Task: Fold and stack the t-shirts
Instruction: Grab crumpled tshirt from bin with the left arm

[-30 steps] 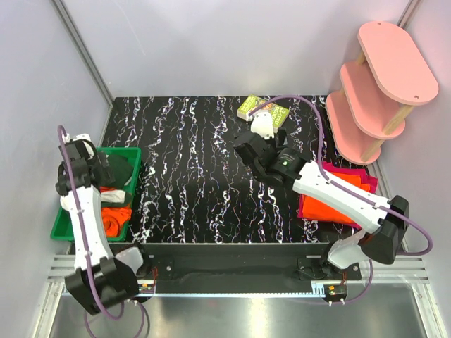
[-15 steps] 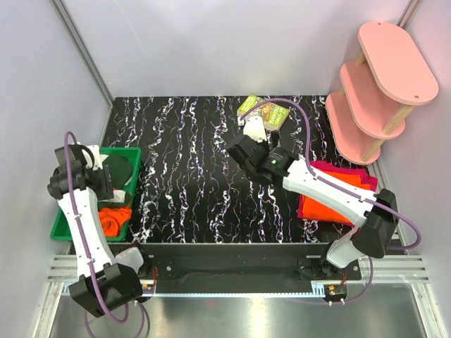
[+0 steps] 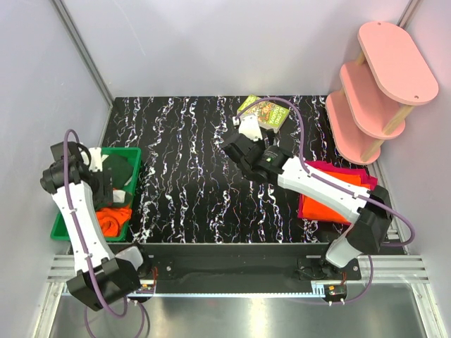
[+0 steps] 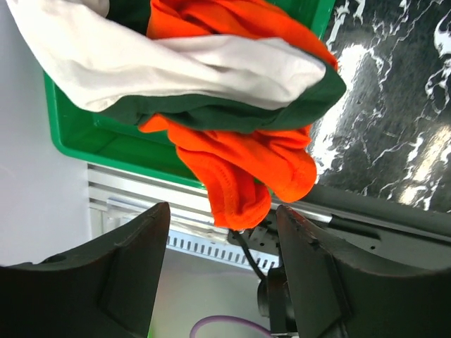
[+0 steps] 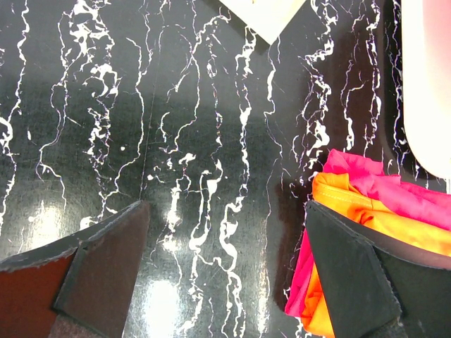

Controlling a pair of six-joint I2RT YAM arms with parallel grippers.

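From above, folded orange and magenta-red cloth t-shirts [image 3: 325,208] lie stacked at the right edge of the black white-streaked table [image 3: 183,155], and a crumpled orange cloth t-shirt [image 3: 113,220] sits in a green plastic bin [image 3: 60,229] at its left edge. In the left wrist view, the left fingers [image 4: 120,282] are spread and empty, near that crumpled t-shirt. In the right wrist view, the right fingers [image 5: 356,274] are spread wide over the table.
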